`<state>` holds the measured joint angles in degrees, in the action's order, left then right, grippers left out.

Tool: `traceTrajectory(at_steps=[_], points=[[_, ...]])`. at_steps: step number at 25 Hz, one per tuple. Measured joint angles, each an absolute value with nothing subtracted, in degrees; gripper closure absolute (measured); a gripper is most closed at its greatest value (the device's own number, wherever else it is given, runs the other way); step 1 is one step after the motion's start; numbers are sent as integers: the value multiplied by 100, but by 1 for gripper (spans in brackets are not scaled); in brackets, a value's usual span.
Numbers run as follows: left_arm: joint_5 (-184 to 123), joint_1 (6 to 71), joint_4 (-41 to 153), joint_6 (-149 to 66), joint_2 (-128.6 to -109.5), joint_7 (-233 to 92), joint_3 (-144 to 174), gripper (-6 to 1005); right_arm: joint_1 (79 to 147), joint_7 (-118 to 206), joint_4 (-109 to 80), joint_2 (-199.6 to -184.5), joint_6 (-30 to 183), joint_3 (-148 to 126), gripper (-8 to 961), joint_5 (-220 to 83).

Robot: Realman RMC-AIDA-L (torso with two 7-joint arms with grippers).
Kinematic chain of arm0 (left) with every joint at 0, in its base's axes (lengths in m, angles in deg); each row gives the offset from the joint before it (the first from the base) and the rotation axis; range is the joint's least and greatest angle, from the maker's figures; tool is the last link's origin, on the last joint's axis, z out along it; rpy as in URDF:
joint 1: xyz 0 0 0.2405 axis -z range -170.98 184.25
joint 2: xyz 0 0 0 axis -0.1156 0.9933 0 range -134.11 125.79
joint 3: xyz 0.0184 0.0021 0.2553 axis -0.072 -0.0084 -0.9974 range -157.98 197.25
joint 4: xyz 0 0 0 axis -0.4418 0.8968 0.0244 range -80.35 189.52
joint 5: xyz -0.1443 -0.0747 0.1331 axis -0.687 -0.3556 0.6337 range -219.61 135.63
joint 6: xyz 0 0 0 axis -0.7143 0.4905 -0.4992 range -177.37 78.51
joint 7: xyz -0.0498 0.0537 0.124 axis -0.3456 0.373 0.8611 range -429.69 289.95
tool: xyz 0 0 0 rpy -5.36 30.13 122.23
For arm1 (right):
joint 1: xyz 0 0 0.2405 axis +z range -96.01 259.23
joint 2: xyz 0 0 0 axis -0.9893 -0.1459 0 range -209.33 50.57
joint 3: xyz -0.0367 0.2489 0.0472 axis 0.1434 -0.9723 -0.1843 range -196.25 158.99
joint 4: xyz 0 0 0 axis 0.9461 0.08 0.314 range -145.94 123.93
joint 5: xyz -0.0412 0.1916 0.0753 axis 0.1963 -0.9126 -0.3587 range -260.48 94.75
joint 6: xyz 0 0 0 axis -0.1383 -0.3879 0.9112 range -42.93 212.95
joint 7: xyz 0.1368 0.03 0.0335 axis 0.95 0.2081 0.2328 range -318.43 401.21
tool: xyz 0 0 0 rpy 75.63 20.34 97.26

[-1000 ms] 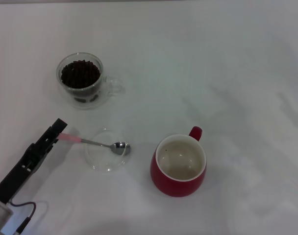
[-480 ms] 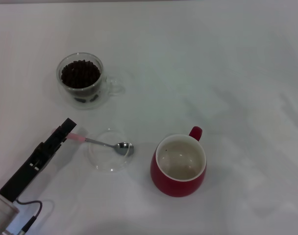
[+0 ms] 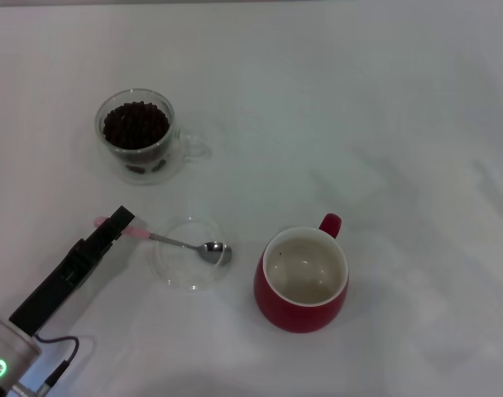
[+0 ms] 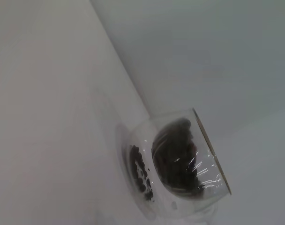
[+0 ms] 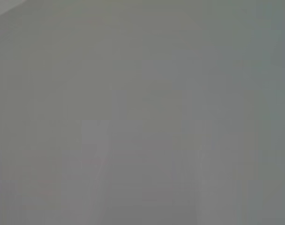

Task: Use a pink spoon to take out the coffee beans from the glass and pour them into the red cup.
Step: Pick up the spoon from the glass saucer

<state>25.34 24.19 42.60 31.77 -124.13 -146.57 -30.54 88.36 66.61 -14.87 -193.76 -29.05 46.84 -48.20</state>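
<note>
- The glass (image 3: pixel 136 135), a small clear double-walled mug, stands at the far left of the white tabletop (image 3: pixel 384 124), filled with dark coffee beans (image 3: pixel 136 125). Its side handle points toward the robot's right. The left wrist view shows the same glass (image 4: pixel 180 164) tilted in frame with the beans (image 4: pixel 175 159) heaped inside.
- The red cup (image 3: pixel 302 279) sits well apart from the glass, nearer the robot and to the right. Its off-white inside looks empty, so by my reading no beans have been moved across.
- Between the two lies a flat, shallow clear dish (image 3: pixel 188 253). It seems to serve as a rest for the pink spoon (image 3: pixel 165 241), keeping the silver bowl off the tabletop and the pale-pink handle sticking out toward the left arm, easy to reach.
- The spoon's bowl rests over the dish near its right rim, with nothing in it.
- The left tool (image 3: pixel 115 223) is at the end of the pink handle, its dark tip overlapping the handle. It is still closing on the handle, with a little pink showing past the tip.
- I judge the step in hand to be the pick-up of the spoon, with scooping not yet begun.
- The right tool shows in no view; the right wrist view gives only a blank grey surface.
</note>
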Motion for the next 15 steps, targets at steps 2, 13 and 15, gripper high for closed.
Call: traceTrajectory(at_steps=[2, 13, 15], points=[[2533, 2441, 4253, 3153, -12413, -14653, -3056, 511, 8804, 6660, -1487, -19374, -2908, 4685, 168, -4821], [2490, 2409, 4257, 3122, -12410, -14503, -3019, 702, 8716, 6539, -1487, -19396, -2996, 4706, 168, -4794], [2456, 2358, 4275, 3126, -12406, -14486, -3009, 865, 8707, 6457, -1470, -19409, -3024, 4723, 168, -4779]])
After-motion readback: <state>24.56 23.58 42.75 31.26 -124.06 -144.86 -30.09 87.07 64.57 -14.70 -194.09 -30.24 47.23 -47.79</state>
